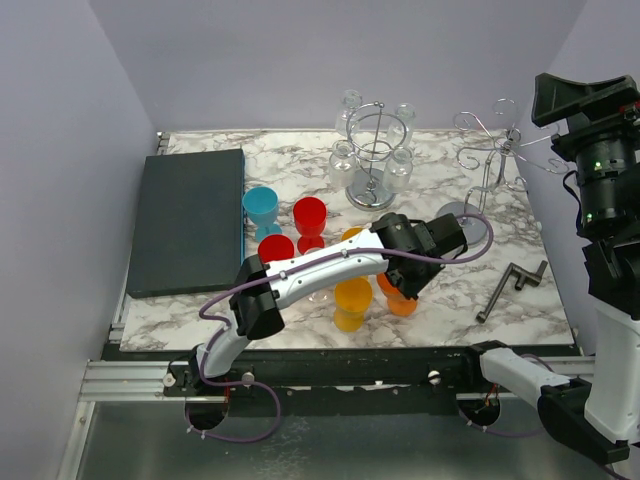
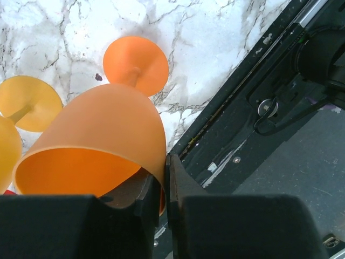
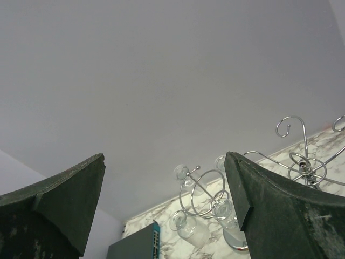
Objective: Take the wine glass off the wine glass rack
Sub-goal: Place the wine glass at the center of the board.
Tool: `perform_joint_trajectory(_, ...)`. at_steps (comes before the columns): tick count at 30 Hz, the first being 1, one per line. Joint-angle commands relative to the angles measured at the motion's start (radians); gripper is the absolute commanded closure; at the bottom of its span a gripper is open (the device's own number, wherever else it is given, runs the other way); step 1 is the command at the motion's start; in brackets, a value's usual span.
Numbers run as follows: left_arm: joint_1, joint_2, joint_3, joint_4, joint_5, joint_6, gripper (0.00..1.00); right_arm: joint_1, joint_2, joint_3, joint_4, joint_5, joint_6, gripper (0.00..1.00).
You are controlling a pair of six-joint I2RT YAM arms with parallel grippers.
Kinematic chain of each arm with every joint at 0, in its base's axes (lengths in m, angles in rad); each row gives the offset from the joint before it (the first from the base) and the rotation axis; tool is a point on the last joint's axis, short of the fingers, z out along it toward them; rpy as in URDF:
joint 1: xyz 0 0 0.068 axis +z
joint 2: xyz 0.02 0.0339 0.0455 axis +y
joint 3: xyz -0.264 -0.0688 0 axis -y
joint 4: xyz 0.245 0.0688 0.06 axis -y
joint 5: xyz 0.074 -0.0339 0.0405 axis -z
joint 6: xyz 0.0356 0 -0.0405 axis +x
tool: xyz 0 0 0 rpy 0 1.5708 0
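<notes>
Orange glass (image 2: 102,135) is clamped at the rim by left gripper (image 2: 166,174); right gripper (image 3: 164,156) gaping, empty. Risk: rim dragged sideways, glass toppled onto yellow glass (image 2: 27,102) at 9 o'clock.

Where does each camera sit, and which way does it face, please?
Top: above, behind the robot, looking down on the table; left arm and right arm show.
Left wrist: looks down past the left end effector at the orange glass.
Right wrist: raised, faces the back wall and glass rack between its open fingers.
Top and right wrist share that rack.
</notes>
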Motion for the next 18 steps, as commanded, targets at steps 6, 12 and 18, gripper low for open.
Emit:
perform_joint_trajectory(6,-0.006,0.018,0.052,-0.017,0.016,0.012,0.76,0.004,-0.007,-0.020,0.009,0.010,0.011,0.00)
perform_joint_trajectory(12,-0.008,0.015,0.066,-0.013,0.015,0.009,0.71,0.004,-0.006,-0.015,0.005,0.010,0.010,0.00)
perform_joint_trajectory(18,-0.012,0.000,0.076,-0.005,0.013,0.005,0.63,0.004,-0.007,-0.012,0.000,0.008,0.009,0.00)
